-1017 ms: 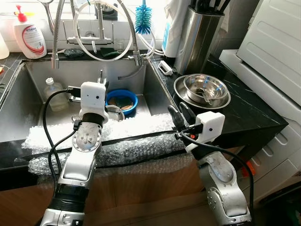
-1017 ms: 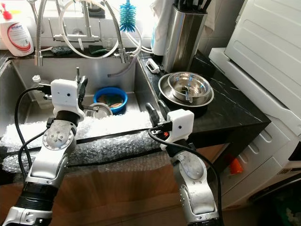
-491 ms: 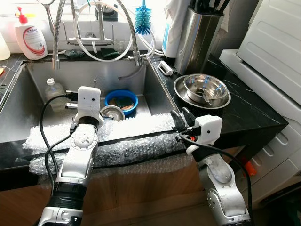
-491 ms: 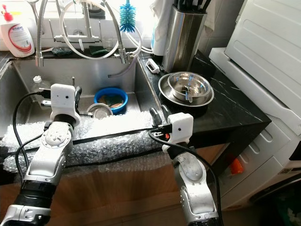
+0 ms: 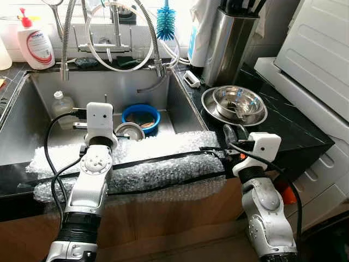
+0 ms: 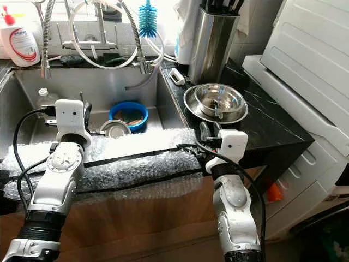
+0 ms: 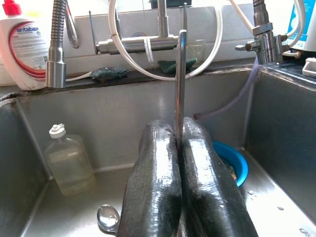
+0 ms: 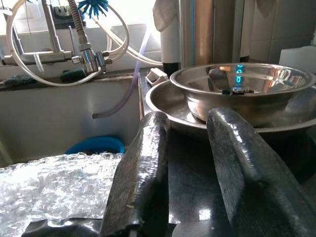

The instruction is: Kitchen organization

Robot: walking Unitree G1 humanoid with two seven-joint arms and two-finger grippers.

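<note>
Thin metal utensil handle (image 7: 180, 79) stands upright, pinched between the closed black fingers of the left end effector (image 7: 180, 143) above the steel sink (image 5: 32, 125); the left wrist view also shows one spoon (image 7: 107, 217) on the sink floor. Right end effector (image 8: 190, 143), fingers apart and empty, hovers over the black table (image 5: 289, 128) before two nested steel bowls (image 5: 235, 103). One blue bowl (image 5: 140, 115), one clear bottle (image 5: 62, 106).

Thin metal utensil handle (image 7: 180, 84), upright, above sink (image 7: 98, 118)
</note>
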